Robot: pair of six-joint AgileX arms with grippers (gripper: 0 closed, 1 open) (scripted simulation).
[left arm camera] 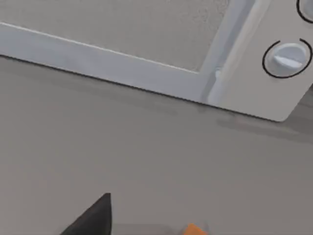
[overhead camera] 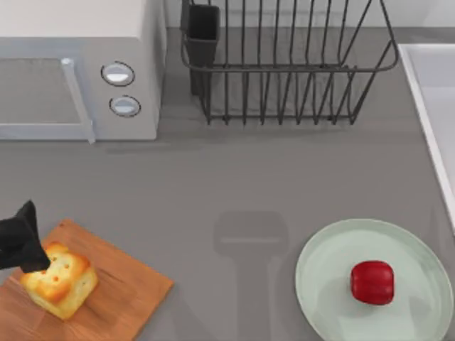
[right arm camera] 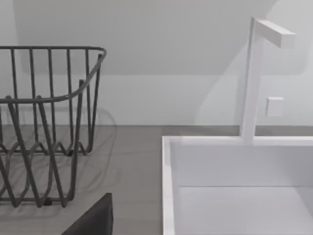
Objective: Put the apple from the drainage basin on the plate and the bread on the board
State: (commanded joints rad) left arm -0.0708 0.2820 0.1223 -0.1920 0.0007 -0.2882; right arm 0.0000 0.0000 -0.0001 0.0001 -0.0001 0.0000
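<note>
Already the apple (overhead camera: 372, 282) sits on the plate (overhead camera: 320, 284) and the bread (overhead camera: 60, 280) rests on the board (overhead camera: 121, 291). Left end effector (overhead camera: 21, 241) touches the bread's edge, grip cannot be told; next, I judge, it withdraws.

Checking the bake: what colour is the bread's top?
Golden yellow with orange-red dots on the bread; top view.

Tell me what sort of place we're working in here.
Likely a rendered kitchen counter: a microwave at the back left, a wire dish rack beside it, and a white sink with a faucet on the right.
</note>
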